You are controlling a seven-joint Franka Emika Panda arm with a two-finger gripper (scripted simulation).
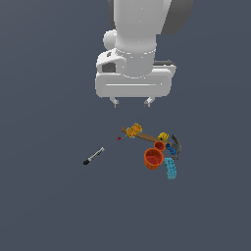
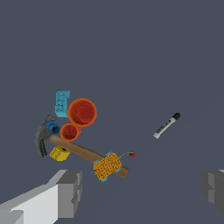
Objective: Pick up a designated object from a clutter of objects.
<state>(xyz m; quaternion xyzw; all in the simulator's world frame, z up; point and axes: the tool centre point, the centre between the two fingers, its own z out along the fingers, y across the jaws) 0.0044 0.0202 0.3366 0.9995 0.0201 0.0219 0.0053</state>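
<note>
The hammer (image 1: 148,138) (image 2: 78,149) lies flat, brown wooden handle slanting, dark grey claw head (image 2: 42,139) at the clutter end. An orange-yellow block (image 1: 133,130) (image 2: 107,166) rests over the handle near its free end. Crowded around the head are two orange cups, large (image 1: 153,158) (image 2: 82,112) and small (image 1: 160,145) (image 2: 69,132), a cyan brick (image 1: 170,168) (image 2: 61,103), a blue brick (image 2: 53,127) and a yellow brick (image 1: 163,136) (image 2: 59,153). My gripper (image 1: 132,102) (image 2: 142,188) hangs open well above the floor, over the handle's free end, holding nothing.
A black-and-white marker (image 1: 93,156) (image 2: 166,125) lies apart from the pile, toward the exterior view's left. A tiny red bead (image 1: 118,138) (image 2: 132,154) sits beside the handle's end. Everything rests on a plain dark grey floor (image 1: 49,206).
</note>
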